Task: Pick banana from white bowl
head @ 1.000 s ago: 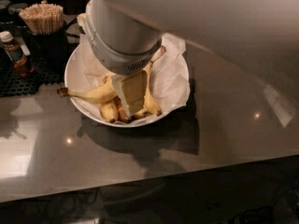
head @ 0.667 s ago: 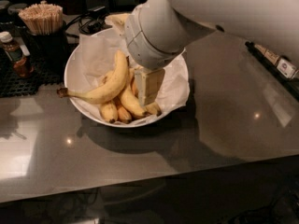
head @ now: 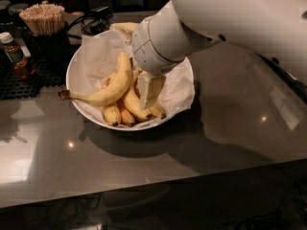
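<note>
The banana (head: 109,89) is long, curved and yellow. It lies on top of the pile in the white bowl (head: 76,70), with its thin stem and dark tip reaching over the left rim. The bowl is lined with crinkled white paper (head: 98,51). My gripper (head: 149,98) hangs from the thick white arm (head: 192,28) and reaches down into the bowl just right of the banana, over the shorter bananas (head: 129,108). I cannot tell whether it touches any of them.
A dark cup of wooden sticks (head: 44,22) and a small brown bottle (head: 15,56) stand on a black mat at the back left. Black cables (head: 96,20) lie behind the bowl. The bowl rests on a glossy grey counter (head: 158,162).
The arm has swung to the right and back, uncovering the left side of the bowl and the long banana. The gripper has shifted right inside the bowl. The bananas have not moved.
</note>
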You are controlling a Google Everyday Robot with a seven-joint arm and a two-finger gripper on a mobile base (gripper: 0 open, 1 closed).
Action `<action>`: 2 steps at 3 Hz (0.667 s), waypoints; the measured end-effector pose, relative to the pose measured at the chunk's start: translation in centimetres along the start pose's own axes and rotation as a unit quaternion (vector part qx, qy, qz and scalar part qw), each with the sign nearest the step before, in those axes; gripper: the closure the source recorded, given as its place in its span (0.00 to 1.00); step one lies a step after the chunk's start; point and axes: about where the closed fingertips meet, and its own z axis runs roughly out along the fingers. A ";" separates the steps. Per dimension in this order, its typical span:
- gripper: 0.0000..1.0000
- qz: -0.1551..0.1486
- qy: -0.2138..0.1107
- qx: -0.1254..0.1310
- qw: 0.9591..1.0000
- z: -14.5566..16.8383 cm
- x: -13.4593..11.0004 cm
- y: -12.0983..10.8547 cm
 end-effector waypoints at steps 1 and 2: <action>0.00 -0.036 -0.002 -0.018 0.999 0.4 -0.2 -0.5; 0.00 -0.093 -0.025 -0.060 0.994 2.4 0.6 -1.7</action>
